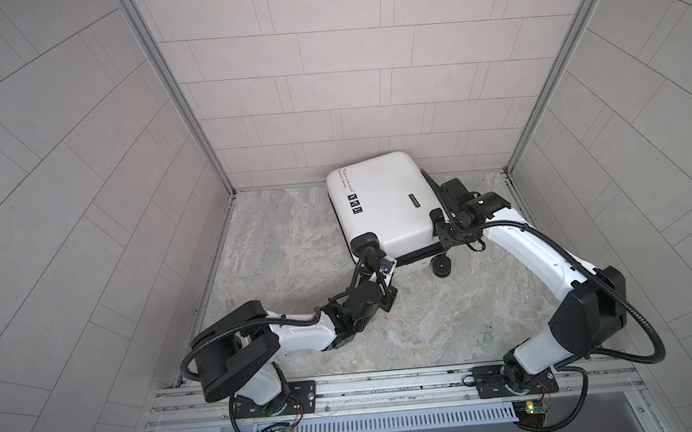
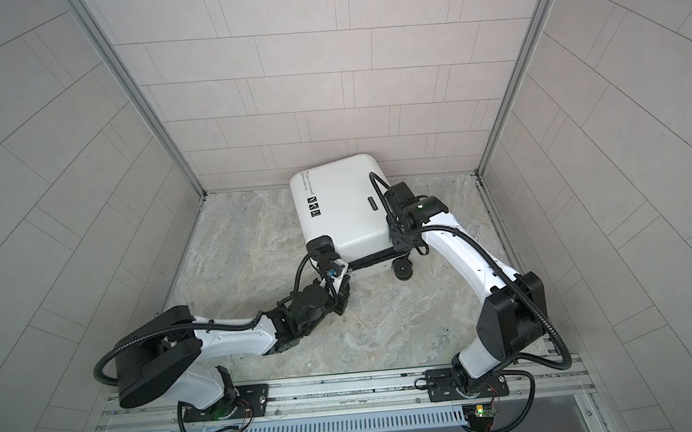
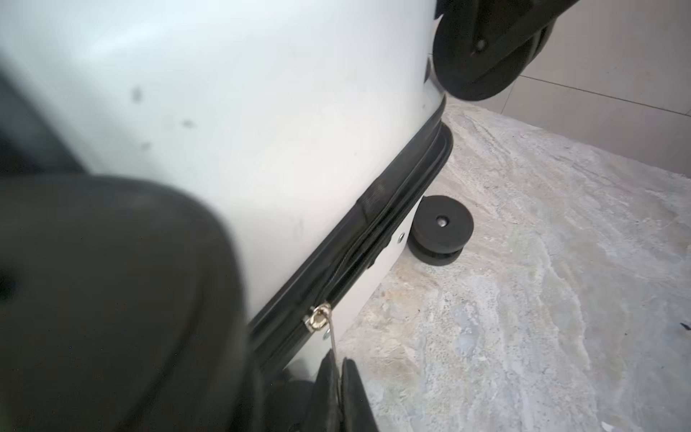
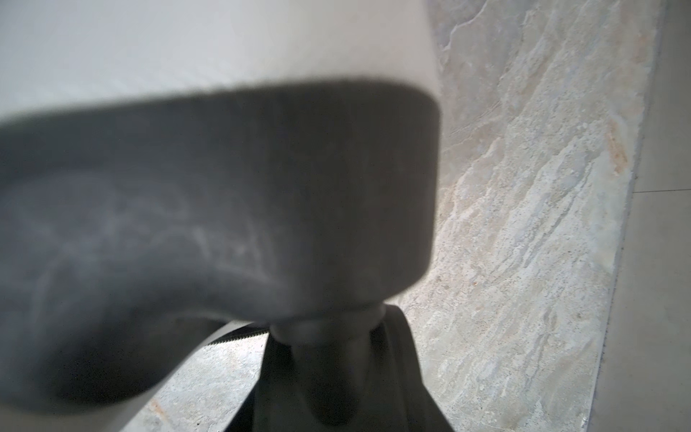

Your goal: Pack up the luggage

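The white luggage lies flat and closed on the floor near the back wall, script text and stickers facing up. At its near left corner my left gripper is shut on the metal zipper pull. The pull hangs from the slider on the black zipper seam. At the near right corner my right gripper is closed round the stem of a black spinner wheel, under its blurred black housing.
Tiled walls close in the back and both sides. A lower spinner wheel sticks out of the luggage's near side. The metal rail carrying both arm bases runs along the front of the marbled floor.
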